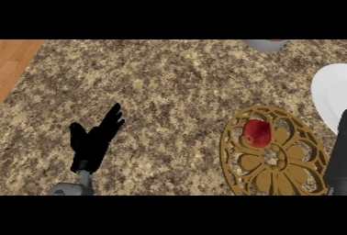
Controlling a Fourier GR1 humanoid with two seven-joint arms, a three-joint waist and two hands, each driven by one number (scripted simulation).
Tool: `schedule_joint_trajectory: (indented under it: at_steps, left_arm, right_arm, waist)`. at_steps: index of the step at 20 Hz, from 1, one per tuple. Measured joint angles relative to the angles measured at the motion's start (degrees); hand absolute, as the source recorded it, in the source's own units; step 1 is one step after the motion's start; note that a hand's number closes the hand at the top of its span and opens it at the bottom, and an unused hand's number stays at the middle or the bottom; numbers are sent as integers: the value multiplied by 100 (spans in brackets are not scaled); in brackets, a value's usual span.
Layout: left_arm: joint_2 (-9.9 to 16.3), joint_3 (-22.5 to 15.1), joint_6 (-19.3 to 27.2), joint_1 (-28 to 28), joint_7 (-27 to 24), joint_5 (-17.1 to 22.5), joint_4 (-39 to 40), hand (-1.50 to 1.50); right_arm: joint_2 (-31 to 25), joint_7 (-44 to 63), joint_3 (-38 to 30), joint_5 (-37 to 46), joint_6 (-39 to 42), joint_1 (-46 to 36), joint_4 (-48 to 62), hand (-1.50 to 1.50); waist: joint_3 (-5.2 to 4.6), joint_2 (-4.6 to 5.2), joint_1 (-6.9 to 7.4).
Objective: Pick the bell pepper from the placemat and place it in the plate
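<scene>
**Bell pepper on the placemat, both hands apart from it**

The counter [169, 92] fills nearly the whole head view, a speckled brown and cream granite top. At the upper left corner a strip of orange wood [15, 59] shows beyond its edge.

Next in size is the placemat [274, 153], a round golden openwork piece with a flower-like cut pattern, lying at the lower right of the counter. Just beyond its upper right rim, the white plate [330, 94] runs off the right edge of the view, so only part of it shows; nothing can be seen on the visible part.

The left hand [93, 140] shows at the lower left on its grey forearm, well apart from the placemat. Its black fingers are straight and point up and to the right, the thumb spread to the side, and it holds nothing.

Of the right hand [338, 158] only a dark sliver appears along the right edge, beside the placemat's rim; whether it is open or closed cannot be told.

The bell pepper [257, 133], red and rounded, rests on the upper left part of the placemat, touched by neither hand.

A small grey object [264, 44] is cut off by the top edge.
</scene>
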Motion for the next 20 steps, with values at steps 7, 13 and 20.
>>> schedule_joint_trajectory:
  at_steps: [7,13,20]
  left_arm:
    - [-36,6,55,-13,72,-19,55,0]
    - [-15,86,92,65,57,-8,89,0]
    - [-59,124,165,148,27,-21,96,0]
  right_arm:
    - [-135,301,-788,1475,-523,-253,682,150]
    - [-222,435,-1411,2194,-1067,-367,1289,150]
    - [-435,481,-2107,2418,-1662,-471,1998,150]
  waist:
    - [14,-62,-91]
    - [24,-141,-230]
    - [29,-211,-383]
